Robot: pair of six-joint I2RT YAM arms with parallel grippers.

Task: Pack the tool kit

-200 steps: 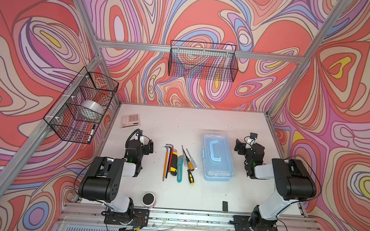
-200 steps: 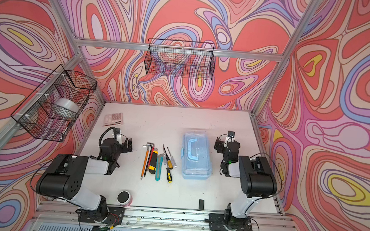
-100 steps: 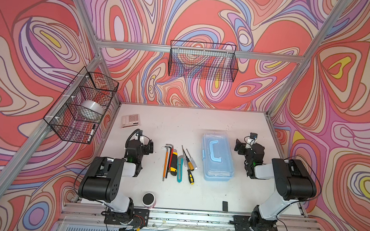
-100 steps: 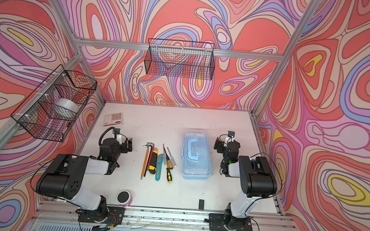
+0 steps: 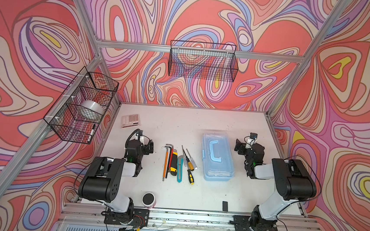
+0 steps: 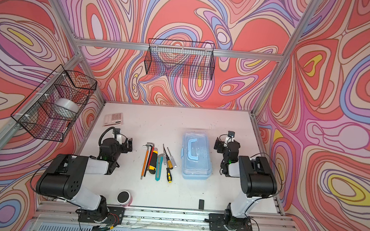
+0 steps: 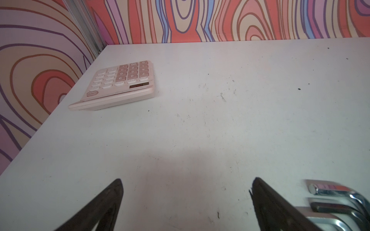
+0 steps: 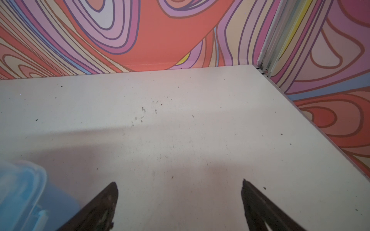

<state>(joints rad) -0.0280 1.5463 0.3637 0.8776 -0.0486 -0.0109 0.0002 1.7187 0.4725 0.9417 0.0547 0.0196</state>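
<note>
The tool kit's light blue case (image 5: pixel 217 166) lies shut right of the table's middle, clear lid and blue handle (image 5: pixel 216 151) up; both top views show it (image 6: pixel 195 164). To its left lie hex keys (image 5: pixel 167 157), a yellow-black utility knife (image 5: pixel 173 163), a teal utility knife (image 5: pixel 179 168) and screwdrivers (image 5: pixel 189 163). My left gripper (image 5: pixel 149 144) rests open and empty just left of the hex keys (image 7: pixel 336 200); the left wrist view shows bare table between its fingertips (image 7: pixel 186 184). My right gripper (image 5: pixel 239 146) stands open and empty right of the case (image 8: pixel 20 190), over bare table (image 8: pixel 179 185).
A pink-white calculator (image 5: pixel 130 120) lies at the back left (image 7: pixel 124 80). A black-topped pink cup (image 5: pixel 148 199) and a small black block (image 5: pixel 224 206) sit near the front edge. Wire baskets hang on the left wall (image 5: pixel 83 105) and the back wall (image 5: pixel 203 61).
</note>
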